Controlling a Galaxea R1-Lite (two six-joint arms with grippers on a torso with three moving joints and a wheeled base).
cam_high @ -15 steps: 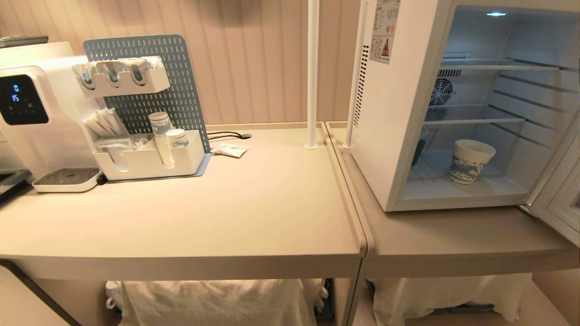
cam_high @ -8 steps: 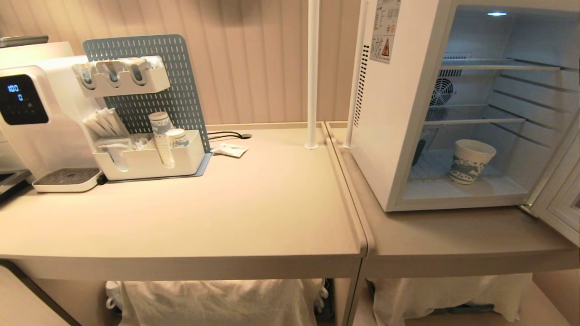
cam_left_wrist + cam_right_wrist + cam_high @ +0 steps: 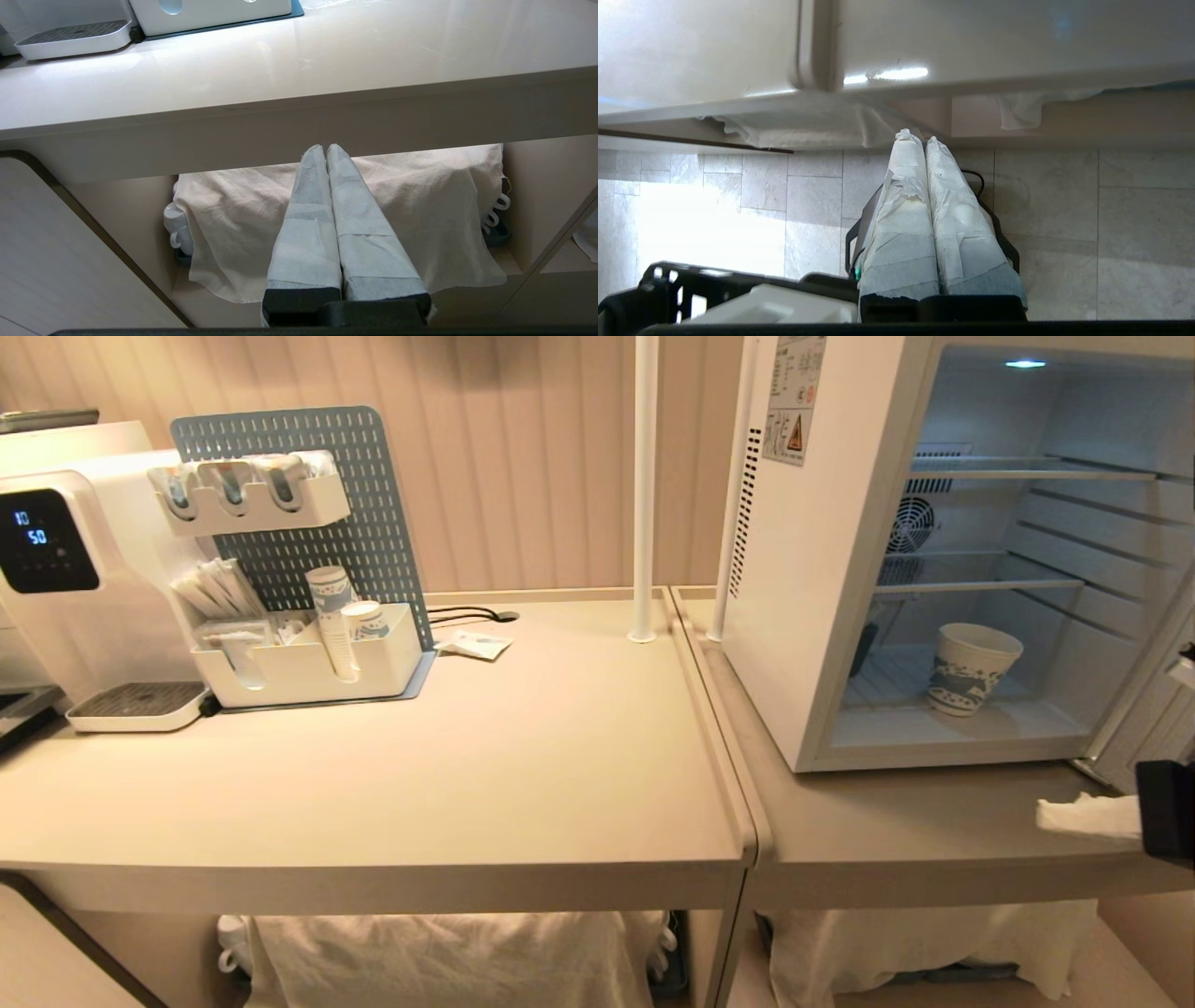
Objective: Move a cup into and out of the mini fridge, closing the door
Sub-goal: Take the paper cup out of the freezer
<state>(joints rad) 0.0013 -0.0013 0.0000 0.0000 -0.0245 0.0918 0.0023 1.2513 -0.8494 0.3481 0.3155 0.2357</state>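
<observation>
One cup stood upright on the floor of the mini fridge, toward the middle, clear of both side walls and set back from the front lip. Two wire shelves spanned the cavity above it, one round fan sat in the rear wall. Door swung wide to the right and mostly hidden at the frame edge behind the arm. Two tabletops butted together along one seam, broad bare surface running to the front edge on both. Right gripper poked in low from the right edge of the head view, over the front right corner of the fridge's table, fingers wrapped in white and pressed together, holding nothing (well apart from the cup). Left gripper hung below the table's front edge, pointing at a draped cloth under it, fingers likewise pressed tight and empty. One white organizer with stacked cups and one dispenser kept to the far left.
</observation>
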